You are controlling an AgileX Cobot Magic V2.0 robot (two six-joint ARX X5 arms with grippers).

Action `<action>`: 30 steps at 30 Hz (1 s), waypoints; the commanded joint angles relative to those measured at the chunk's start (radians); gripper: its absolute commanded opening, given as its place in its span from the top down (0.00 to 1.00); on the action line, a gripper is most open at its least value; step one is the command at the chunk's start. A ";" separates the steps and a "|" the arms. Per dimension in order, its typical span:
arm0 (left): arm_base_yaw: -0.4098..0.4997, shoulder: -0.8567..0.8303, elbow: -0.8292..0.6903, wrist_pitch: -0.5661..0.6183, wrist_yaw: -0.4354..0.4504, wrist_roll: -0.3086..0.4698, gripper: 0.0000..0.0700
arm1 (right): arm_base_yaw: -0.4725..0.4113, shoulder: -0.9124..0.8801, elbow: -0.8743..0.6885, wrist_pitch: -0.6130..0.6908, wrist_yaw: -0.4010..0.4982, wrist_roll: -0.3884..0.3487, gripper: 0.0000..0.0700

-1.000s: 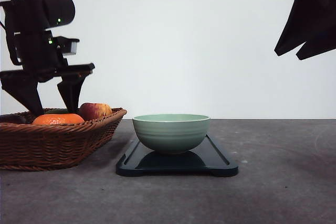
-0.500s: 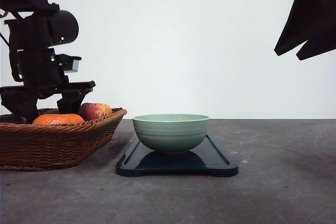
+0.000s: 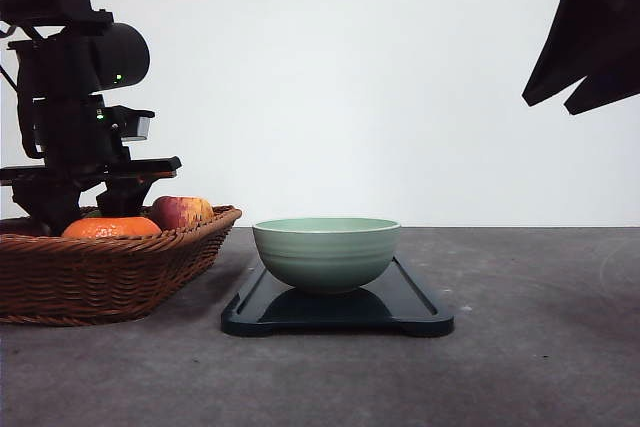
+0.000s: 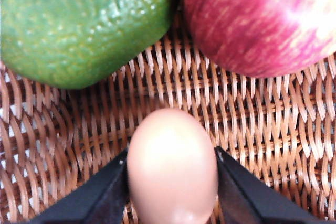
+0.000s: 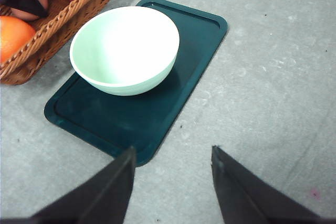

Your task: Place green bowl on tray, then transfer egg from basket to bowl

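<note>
Left gripper (image 4: 171, 182) lowered, fingers (image 4: 100, 195) closed against the egg (image 4: 171, 166), right gripper (image 5: 170, 182) raised, fingers spread

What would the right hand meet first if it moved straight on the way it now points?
Probably the bare grey table. The open right hand aims just past the tray corner; depth is unclear, so it might clip the rim.

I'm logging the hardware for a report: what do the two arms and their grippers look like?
Both are matte black. The left arm is blocky, with small green indicator lights and a grey module. The left gripper and right gripper have flat, tapering black fingers.
</note>
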State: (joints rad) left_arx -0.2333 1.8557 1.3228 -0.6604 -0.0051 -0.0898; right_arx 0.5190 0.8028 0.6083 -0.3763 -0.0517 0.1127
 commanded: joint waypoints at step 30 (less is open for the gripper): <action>-0.199 -0.291 0.025 0.238 0.194 -0.103 0.68 | 0.008 0.006 0.005 -0.002 0.001 0.015 0.61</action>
State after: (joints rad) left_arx -0.4207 1.5377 1.3239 -0.4391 0.1829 -0.1765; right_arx 0.5190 0.8028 0.6083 -0.3845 -0.0517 0.1127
